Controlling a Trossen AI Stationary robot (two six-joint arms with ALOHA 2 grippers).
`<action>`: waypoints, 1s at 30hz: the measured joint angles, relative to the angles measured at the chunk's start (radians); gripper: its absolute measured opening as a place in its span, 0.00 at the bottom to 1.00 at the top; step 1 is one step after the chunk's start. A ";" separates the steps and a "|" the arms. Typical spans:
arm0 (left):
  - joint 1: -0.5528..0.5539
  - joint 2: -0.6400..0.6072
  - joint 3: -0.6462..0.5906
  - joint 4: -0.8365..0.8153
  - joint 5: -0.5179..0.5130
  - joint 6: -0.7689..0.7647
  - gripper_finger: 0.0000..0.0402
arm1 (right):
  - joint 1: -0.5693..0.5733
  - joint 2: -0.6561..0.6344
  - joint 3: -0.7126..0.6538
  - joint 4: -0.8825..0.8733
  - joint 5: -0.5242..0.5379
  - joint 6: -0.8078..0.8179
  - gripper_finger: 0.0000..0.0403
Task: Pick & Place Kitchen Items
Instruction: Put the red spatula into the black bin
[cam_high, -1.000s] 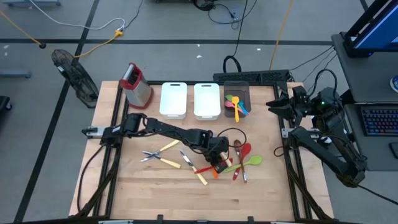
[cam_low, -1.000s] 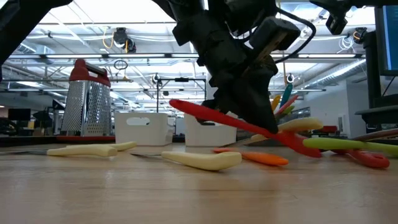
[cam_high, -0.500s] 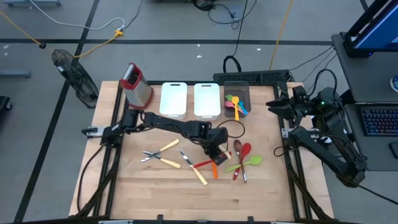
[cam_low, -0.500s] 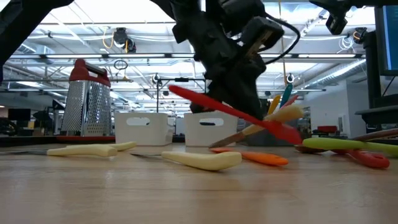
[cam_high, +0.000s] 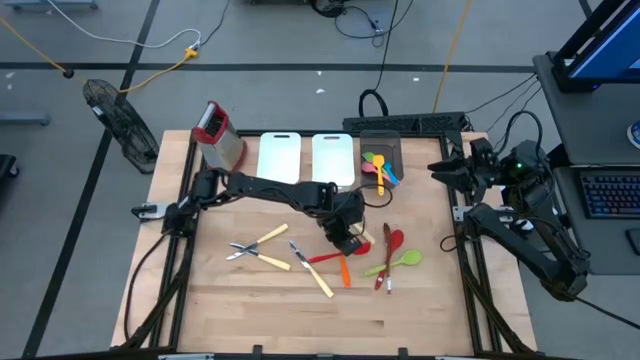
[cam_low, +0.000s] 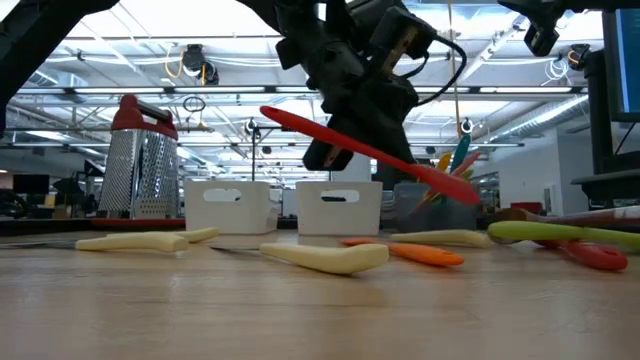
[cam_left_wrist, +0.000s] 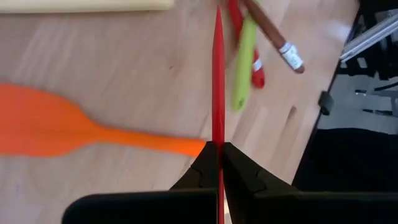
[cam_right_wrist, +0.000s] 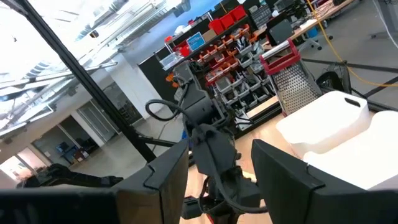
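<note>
My left gripper (cam_high: 346, 238) is over the middle of the table, shut on a long thin red utensil (cam_high: 335, 257), which is in the air in the low view (cam_low: 400, 165). Under it lie an orange spatula (cam_high: 345, 271), a green spoon (cam_high: 400, 261), a red spoon (cam_high: 394, 242), a wooden-handled piece (cam_high: 384, 238) and yellow-handled metal pieces (cam_high: 262, 240). My right gripper (cam_high: 440, 170) is open and empty at the table's right edge; its fingers stand apart in its wrist view (cam_right_wrist: 214, 180). My left gripper pinches the red utensil near the middle of its length (cam_left_wrist: 218, 138) between its two fingers, on its two flat sides, so it shows edge-on. The fingers (cam_left_wrist: 202, 168) come from above, pointing down. The utensil is lifted clear of the table and tilted, one end (cam_low: 455, 187) lower.
Two white bins (cam_high: 279, 160) (cam_high: 332, 160) and a dark bin (cam_high: 392, 146) holding coloured utensils stand along the far edge. A red-topped box grater (cam_high: 220, 135) stands at the far left. Bare wood (cam_high: 260, 310) lies along the near edge.
My left gripper has gone up and toward the table's far edge, still shut on the red utensil. The utensil's low end, which lay among the other utensils, is now lifted clear. A pale-ended piece that rode up with it has dropped flat onto the table.
</note>
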 joint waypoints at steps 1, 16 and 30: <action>-0.001 -0.001 0.000 0.005 0.000 0.000 0.00 | 0.000 0.000 0.000 0.000 -0.006 0.015 0.42; 0.014 -0.011 0.000 0.202 0.049 -0.063 0.00 | 0.035 -0.025 -0.198 -0.237 -0.250 0.044 0.42; 0.166 -0.195 0.000 0.534 -0.027 -0.163 0.00 | 0.162 -0.069 -0.414 0.320 -0.051 0.368 0.60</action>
